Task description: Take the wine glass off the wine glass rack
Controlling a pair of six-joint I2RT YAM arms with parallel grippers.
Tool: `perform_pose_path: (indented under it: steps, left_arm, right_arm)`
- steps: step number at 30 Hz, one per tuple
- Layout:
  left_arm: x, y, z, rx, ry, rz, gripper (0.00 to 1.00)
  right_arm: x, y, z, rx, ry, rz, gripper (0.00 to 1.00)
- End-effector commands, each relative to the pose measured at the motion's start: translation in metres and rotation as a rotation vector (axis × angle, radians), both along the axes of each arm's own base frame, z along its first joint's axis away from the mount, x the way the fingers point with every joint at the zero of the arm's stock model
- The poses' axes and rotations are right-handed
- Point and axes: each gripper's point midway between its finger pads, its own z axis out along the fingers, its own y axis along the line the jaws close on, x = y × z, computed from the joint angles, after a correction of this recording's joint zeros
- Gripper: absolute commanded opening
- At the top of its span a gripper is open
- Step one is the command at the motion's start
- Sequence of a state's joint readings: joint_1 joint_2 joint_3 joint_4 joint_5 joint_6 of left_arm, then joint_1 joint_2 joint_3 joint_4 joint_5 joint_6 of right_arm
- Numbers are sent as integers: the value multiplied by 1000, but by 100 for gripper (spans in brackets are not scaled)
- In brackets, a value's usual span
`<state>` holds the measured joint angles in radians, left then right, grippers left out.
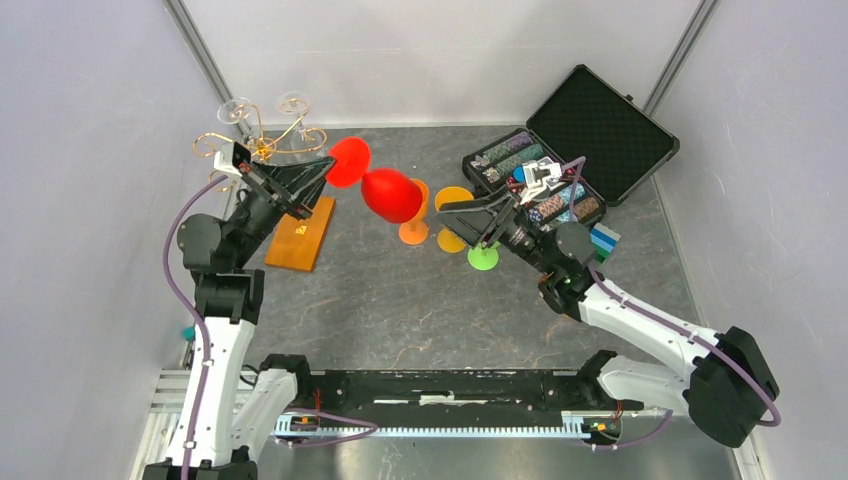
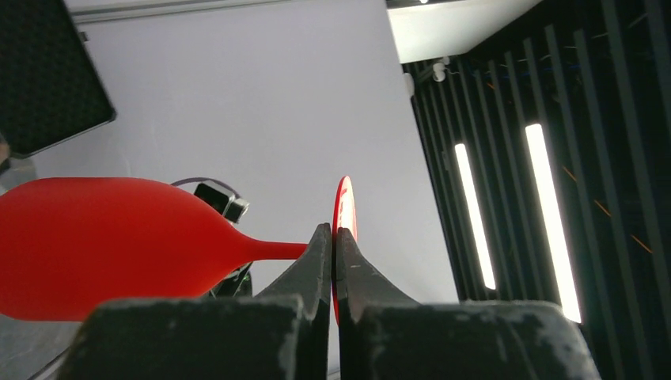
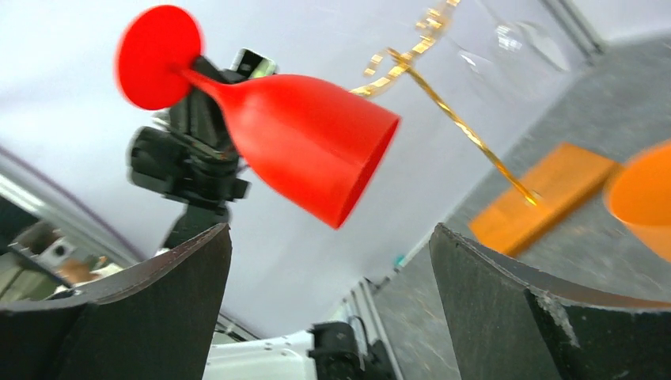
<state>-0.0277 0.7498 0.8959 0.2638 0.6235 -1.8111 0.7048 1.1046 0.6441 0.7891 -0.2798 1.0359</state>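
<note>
The left claw [image 1: 327, 172] pinches the red wine glass [image 1: 392, 196] by its foot, bowl sideways, apart from the gold wire rack [image 1: 262, 146].

pale grey walls [image 1: 90, 120], dark mottled table [image 1: 400, 310], strip lights [image 2: 547, 214]

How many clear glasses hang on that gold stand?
2: one clear glass at the wine glass rack's back left, one at its back right. The left arm covers part of it; more may hide.

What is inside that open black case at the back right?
Rows of small coloured pieces fill the tray of the black case, too small to identify. Its raised lid shows dark padding. The right arm covers the tray's middle, hiding that part.
</note>
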Motion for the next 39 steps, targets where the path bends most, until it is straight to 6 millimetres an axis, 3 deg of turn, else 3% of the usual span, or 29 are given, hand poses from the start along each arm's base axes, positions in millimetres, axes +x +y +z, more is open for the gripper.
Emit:
perform_pose_path:
  steps: [1, 6, 15, 22, 29, 31, 33, 37, 39]
  left_arm:
    - [-25, 4, 52, -115, -117, -10, 2]
    - [-31, 4, 61, -162, -129, -20, 2]
    - [-56, 9, 82, -217, -194, -36, 2]
    - [-66, 11, 85, -232, -207, -44, 2]
    - [-76, 11, 95, -232, -256, -53, 5]
    - [-81, 11, 100, -204, -302, -32, 11]
    - [-86, 10, 106, -149, -354, 8, 23]
    - [-92, 10, 107, -23, -410, 101, 65]
    - [-94, 10, 105, 25, -443, 138, 78]
  right_arm:
    - [-33, -1, 70, 219, -168, 99, 99]
    - [-48, 7, 92, 306, -214, 189, 99]
    - [-69, 15, 133, 398, -351, 284, 80]
    - [-88, 11, 161, 497, -451, 365, 53]
    - [-88, 12, 169, 497, -471, 353, 14]
    - [-83, 16, 171, 481, -466, 344, 1]
    - [-78, 21, 173, 453, -464, 326, 0]
    - [-69, 23, 179, 420, -494, 273, 0]
    - [-62, 20, 182, 398, -503, 229, 0]
